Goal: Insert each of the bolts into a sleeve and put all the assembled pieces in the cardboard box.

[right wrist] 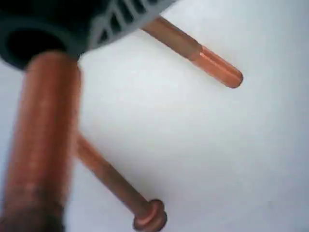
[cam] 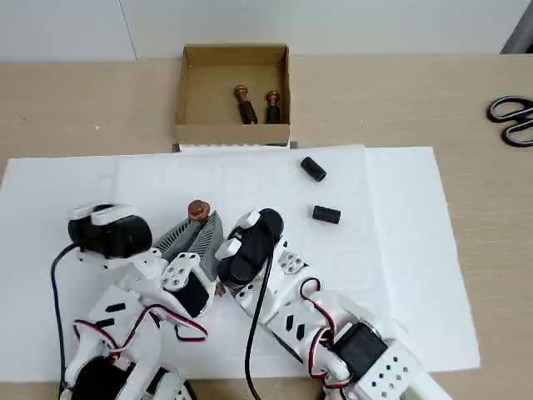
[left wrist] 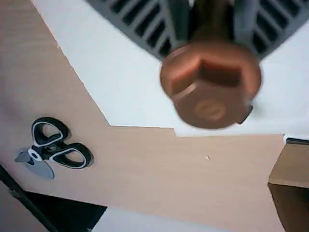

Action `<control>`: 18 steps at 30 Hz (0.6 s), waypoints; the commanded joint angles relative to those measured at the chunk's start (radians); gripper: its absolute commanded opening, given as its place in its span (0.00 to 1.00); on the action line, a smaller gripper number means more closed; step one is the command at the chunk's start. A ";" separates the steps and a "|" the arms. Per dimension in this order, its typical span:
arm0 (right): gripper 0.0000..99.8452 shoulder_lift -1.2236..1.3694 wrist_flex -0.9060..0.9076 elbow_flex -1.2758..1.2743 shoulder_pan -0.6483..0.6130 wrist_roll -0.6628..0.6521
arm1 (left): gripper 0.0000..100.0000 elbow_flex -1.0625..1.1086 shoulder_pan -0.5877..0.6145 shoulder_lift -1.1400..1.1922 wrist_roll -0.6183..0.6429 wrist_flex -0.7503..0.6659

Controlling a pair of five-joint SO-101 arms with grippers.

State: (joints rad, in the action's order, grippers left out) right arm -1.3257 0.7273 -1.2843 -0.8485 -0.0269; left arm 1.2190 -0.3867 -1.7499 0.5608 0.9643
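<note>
Paper in a white sheet (cam: 75, 179) covers much of the wooden tabletop (cam: 83, 92). At the lower left of the high view the left arm (cam: 108, 233) lies over the sheet. Its left end effector (cam: 198, 223) is clamped on a copper bolt (cam: 198, 208), with grey ribbed fingers (cam: 176, 237) on either side of the shank and the hexagonal head sticking out past the fingertips. In the left wrist view that head is seen close up, held above the paper's edge.

Further back, just beyond the sheet, stands the open cardboard box (cam: 190, 92). Two assembled pieces (cam: 243, 104) lie side by side in its right half, each a copper head on a dark sleeve.

Just right of the held bolt is the right arm (cam: 250, 246), which runs in from the lower right. Whether the right end effector (right wrist: 72, 29) is apart or together cannot be told. Its wrist view shows a near bolt shank (right wrist: 43, 135) coming out from under the dark body. Behind it, one loose bolt (right wrist: 193, 46) and a second loose bolt (right wrist: 116, 183) lie on the white paper.

Further right on the sheet lie two black sleeves apart from each other, an upper sleeve (cam: 313, 169) and a lower sleeve (cam: 326, 214). At the far right edge, black-handled scissors (cam: 512, 121) rest on bare wood
</note>
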 commanded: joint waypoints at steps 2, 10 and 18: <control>0.00 -0.007 -0.021 0.017 -0.007 -0.005 | 0.01 0.013 -0.002 -0.006 0.005 -0.034; 0.00 -0.007 -0.016 0.068 -0.007 -0.006 | 0.01 0.058 -0.002 -0.009 0.005 -0.035; 0.00 -0.007 0.024 0.089 -0.007 -0.005 | 0.01 0.073 -0.002 -0.006 0.006 -0.077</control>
State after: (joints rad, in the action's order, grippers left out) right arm -1.3257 0.7549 -1.2566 -0.8485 -0.0269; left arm 1.2881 -0.3867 -1.7515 0.5608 0.9214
